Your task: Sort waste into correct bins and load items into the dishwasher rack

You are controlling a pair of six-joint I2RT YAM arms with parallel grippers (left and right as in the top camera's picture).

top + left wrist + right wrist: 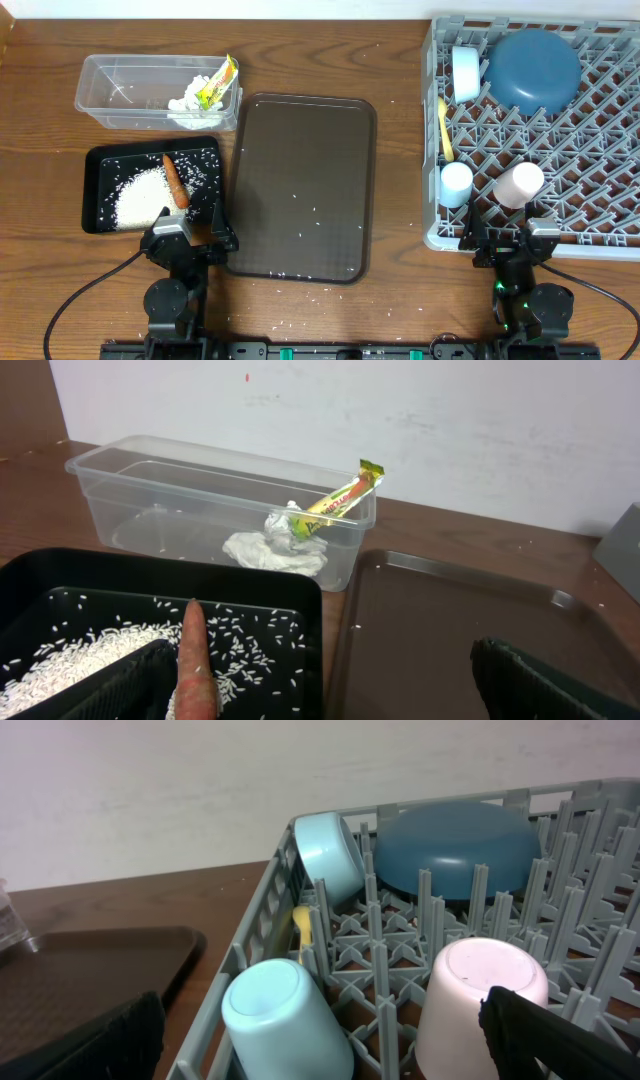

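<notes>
One brown wooden table (400, 170), white wall (450, 420)

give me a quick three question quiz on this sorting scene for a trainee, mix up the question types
1. How many cups are in the dishwasher rack?
2. True or false: the carrot piece lies in the black tray with the rice.
3. Where is the wrapper? A. black tray B. clear tub C. dishwasher rack

Key: 1. three, the two blue cups and the pink cup. 2. true. 3. B.
</notes>
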